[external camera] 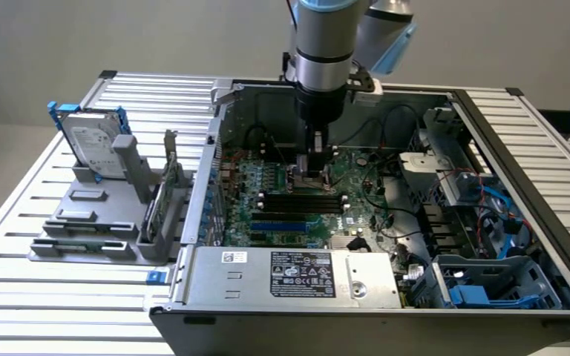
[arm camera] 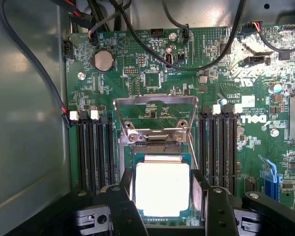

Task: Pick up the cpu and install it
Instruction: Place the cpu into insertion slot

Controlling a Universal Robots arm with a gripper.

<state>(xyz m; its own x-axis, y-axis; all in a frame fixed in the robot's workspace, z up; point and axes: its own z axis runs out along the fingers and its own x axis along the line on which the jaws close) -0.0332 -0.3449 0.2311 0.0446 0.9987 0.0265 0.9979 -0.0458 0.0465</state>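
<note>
Cpu (arm camera: 162, 191) lies in/over socket (arm camera: 157, 146) on board (arm camera: 152, 78), frame (arm camera: 155, 105) flipped up; tool (arm camera: 163, 186) straddles it, can't tell if clamped. Prob light, stiff, thin, fragile: hold by opposite edges, not top.

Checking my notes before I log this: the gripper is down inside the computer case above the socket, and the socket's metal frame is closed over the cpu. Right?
Not quite: the metal frame stands flipped open, not closed over the cpu, as the wrist view shows. The gripper is indeed down inside the computer case above the socket.
</note>
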